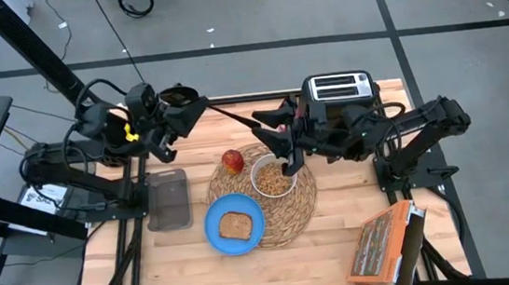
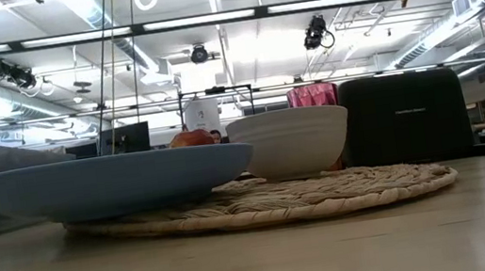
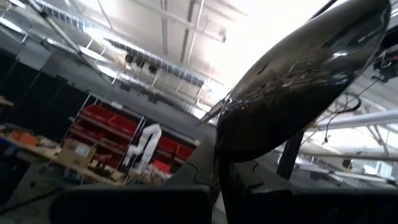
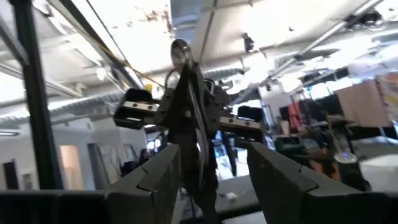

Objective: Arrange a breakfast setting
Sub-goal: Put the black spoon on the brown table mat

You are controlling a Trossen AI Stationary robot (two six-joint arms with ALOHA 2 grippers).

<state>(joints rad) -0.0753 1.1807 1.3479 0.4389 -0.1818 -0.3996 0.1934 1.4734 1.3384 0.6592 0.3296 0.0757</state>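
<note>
Left jaws are clenched on the long dark metal spoon [image 1: 228, 114], right jaws are about half open. The left gripper [image 1: 187, 119] hangs over the table's far left edge. It pinches the spoon close to its bowl, and the thin handle reaches out towards the middle. In the left wrist view the shiny spoon bowl [image 3: 298, 74] fills the frame above the closed fingers [image 3: 124, 199]. The right gripper [image 1: 270, 129] sits opposite, over the far edge of the mat, its released fingers facing the handle's tip. I cannot tell whether they touch it.

Now the layout, biggest first. The pale wooden table [image 1: 337, 219] carries everything. The round woven straw placemat [image 1: 292, 216] lies at its centre. The black two-slot toaster [image 1: 338, 88] stands at the far edge behind the right arm. The orange cereal box [image 1: 381, 243] is at the near right corner, well apart from the mat. A dark rectangular tray [image 1: 168, 199] sits just left of the mat.

On the mat, the blue round plate [image 1: 218, 232] overhangs the near left edge with the toast slice [image 1: 235, 225] lying on it. The small white bowl [image 1: 262, 168] stands just behind the plate, holding cereal. The red apple [image 1: 232, 161] rests beside the bowl, on its left
</note>
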